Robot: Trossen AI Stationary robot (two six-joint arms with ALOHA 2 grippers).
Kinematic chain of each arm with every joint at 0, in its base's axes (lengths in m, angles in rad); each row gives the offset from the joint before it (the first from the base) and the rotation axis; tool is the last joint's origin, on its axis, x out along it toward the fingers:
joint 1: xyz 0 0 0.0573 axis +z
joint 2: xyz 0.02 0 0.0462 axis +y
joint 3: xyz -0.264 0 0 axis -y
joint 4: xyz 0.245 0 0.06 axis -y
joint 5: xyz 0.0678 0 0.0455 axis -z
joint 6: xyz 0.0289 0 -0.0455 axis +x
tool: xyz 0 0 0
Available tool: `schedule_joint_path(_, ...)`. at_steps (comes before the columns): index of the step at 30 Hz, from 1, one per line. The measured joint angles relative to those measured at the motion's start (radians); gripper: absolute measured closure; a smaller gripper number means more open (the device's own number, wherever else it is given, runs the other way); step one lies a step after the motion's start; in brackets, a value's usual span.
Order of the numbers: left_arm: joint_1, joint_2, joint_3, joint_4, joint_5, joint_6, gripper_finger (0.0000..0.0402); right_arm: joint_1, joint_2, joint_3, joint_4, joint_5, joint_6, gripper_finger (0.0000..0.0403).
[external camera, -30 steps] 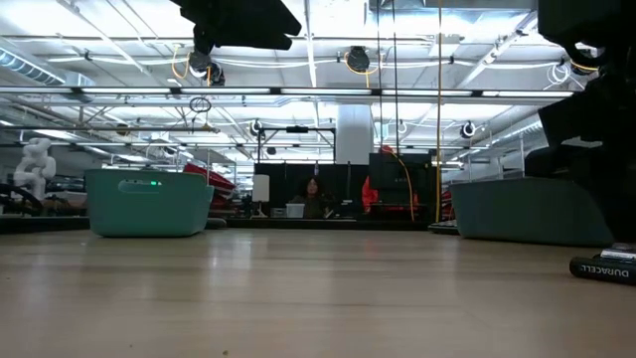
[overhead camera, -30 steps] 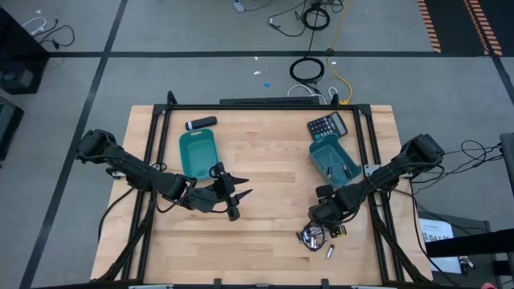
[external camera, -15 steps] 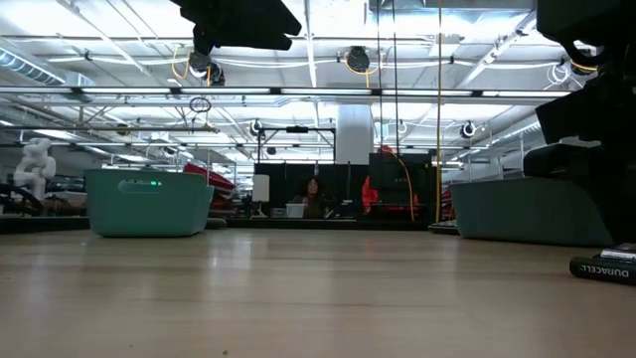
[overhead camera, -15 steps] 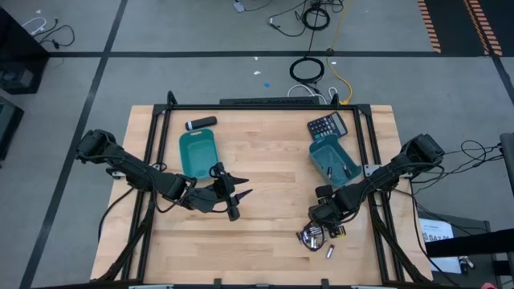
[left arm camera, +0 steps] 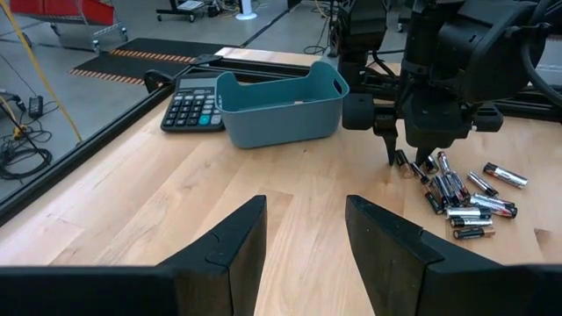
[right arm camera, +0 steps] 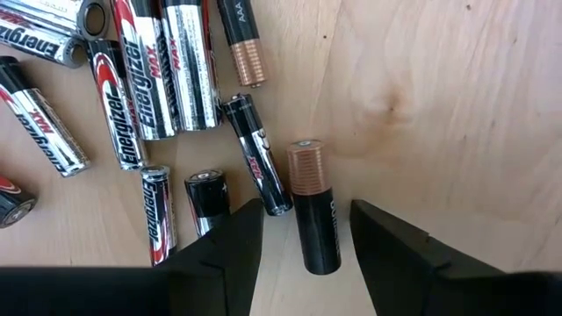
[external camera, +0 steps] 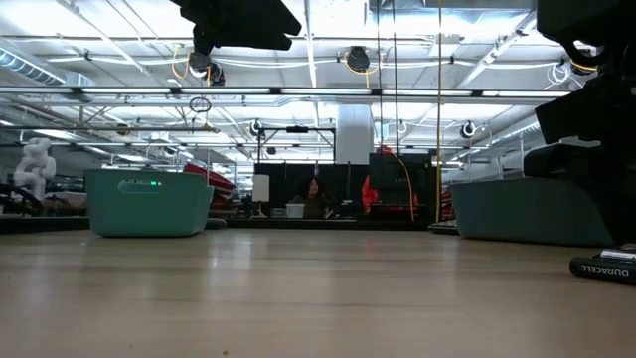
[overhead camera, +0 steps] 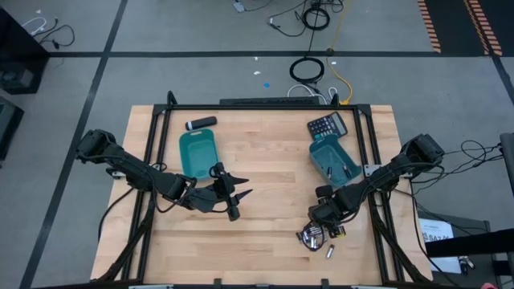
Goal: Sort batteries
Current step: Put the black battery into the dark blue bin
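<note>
One copper-topped battery (right arm camera: 313, 209) is sitting between the right claw's (right arm camera: 303, 233) apart fingers; closing crooked could be knocking neighbour batteries (right arm camera: 158, 79) away.

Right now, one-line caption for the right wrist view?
Right claw open, fingers straddling a copper-topped black battery beside the loose pile of batteries on the wooden table.
</note>
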Motion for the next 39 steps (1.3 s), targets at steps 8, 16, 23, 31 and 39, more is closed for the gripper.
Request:
schedule_joint_path(8,0.000,0.000,0.000,0.000,0.000,0.001,0.0233,0.000,0.056,0.007,0.000,0.000,-0.008,0.0239)
schedule_joint_path(16,0.000,0.000,0.000,0.000,0.000,-0.003,0.0233,0.000,0.054,0.003,0.005,0.001,-0.011,0.0263)
schedule_joint_path(23,0.000,0.000,0.000,0.000,0.000,-0.005,0.0233,0.000,0.055,0.003,0.005,0.001,-0.016,0.0304)
schedule_joint_path(31,0.000,0.000,0.000,0.000,0.000,-0.004,0.0233,0.000,0.055,0.003,0.000,-0.006,-0.016,0.0357)
schedule_joint_path(39,0.000,0.000,0.000,0.000,0.000,-0.004,0.0233,-0.005,0.053,0.016,-0.043,0.012,-0.024,0.0359)
